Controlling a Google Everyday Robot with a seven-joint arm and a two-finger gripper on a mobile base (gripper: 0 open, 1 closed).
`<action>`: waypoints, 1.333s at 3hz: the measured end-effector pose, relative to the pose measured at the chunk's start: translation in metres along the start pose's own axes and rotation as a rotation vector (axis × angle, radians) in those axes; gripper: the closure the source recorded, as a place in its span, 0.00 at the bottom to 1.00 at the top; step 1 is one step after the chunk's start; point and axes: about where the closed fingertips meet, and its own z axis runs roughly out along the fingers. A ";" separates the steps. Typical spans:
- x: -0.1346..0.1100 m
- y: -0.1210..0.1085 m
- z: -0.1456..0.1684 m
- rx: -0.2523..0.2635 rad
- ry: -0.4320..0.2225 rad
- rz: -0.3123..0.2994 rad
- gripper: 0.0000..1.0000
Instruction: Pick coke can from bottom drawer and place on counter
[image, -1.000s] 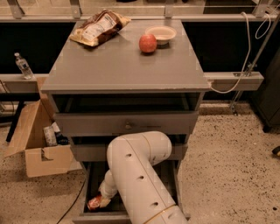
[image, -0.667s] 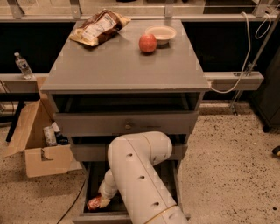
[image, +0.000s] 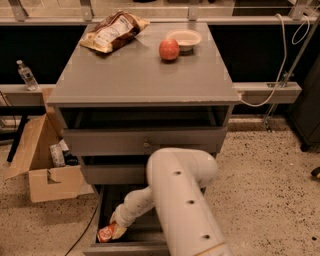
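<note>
The coke can (image: 105, 233) lies on its side at the front left of the open bottom drawer (image: 131, 247), red-orange with white lettering. My white arm reaches down into that drawer from the lower middle of the view. The gripper (image: 116, 223) is at the arm's end, right at the can's upper right and touching or nearly touching it. The arm hides the right part of the drawer. The counter (image: 140, 75) is the grey cabinet top above.
On the counter's far side are a red apple (image: 169, 49), a white bowl (image: 184, 38) and a chip bag (image: 112, 31). The upper drawers (image: 145, 141) stick out slightly. An open cardboard box (image: 47, 167) stands on the floor to the left, and a water bottle (image: 26, 75) on a ledge.
</note>
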 end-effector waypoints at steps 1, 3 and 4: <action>-0.021 0.018 -0.065 0.015 -0.103 -0.084 1.00; 0.040 0.022 -0.225 0.149 -0.179 0.002 1.00; 0.057 0.030 -0.234 0.164 -0.173 0.035 1.00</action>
